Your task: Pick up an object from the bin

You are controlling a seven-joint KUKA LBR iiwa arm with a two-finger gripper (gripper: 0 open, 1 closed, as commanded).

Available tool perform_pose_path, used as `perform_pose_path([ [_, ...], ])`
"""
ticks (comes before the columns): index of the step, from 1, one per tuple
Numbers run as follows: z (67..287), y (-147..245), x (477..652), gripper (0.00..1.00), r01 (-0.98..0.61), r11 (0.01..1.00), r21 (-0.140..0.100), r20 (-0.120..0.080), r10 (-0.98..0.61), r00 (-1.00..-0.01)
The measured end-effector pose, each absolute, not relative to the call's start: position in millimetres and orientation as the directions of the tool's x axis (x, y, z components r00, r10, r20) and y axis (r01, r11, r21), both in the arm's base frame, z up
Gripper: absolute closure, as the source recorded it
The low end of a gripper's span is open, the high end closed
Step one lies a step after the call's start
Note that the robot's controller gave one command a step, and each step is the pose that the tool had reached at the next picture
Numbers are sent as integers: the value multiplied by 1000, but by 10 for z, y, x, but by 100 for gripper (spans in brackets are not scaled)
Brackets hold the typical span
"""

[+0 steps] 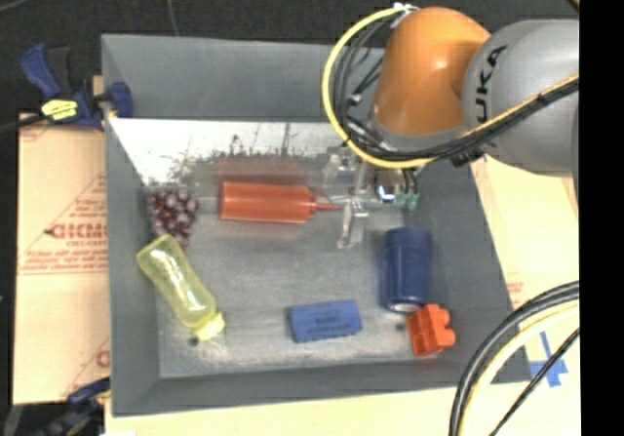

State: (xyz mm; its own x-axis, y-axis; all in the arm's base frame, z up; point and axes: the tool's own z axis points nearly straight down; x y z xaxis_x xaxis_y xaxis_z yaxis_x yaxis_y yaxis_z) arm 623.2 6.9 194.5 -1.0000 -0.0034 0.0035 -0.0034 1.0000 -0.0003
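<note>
My gripper [347, 200] hangs under the orange wrist cover in the bin's back right part. Its pale fingers stand open, one behind and one in front of the narrow cap end of a red-orange bottle [263, 202]. That bottle lies on its side along the back wall, its neck pointing right toward the fingers. A dark blue can [406, 266] lies just to the front right of the gripper. Beyond the can, a small orange block [430, 329] sits near the front right corner.
A bunch of dark red grapes [172, 211] lies at the back left, with a yellow bottle [179, 286] tilted in front of it. A flat blue block [324, 320] rests near the front wall. The arm covers the bin's back right corner.
</note>
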Motion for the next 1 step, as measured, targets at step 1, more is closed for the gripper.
perform_pose_path([
  [1, 1992, 70, 6249, 0, -3, 1000, 0, -5, -3, -1000],
])
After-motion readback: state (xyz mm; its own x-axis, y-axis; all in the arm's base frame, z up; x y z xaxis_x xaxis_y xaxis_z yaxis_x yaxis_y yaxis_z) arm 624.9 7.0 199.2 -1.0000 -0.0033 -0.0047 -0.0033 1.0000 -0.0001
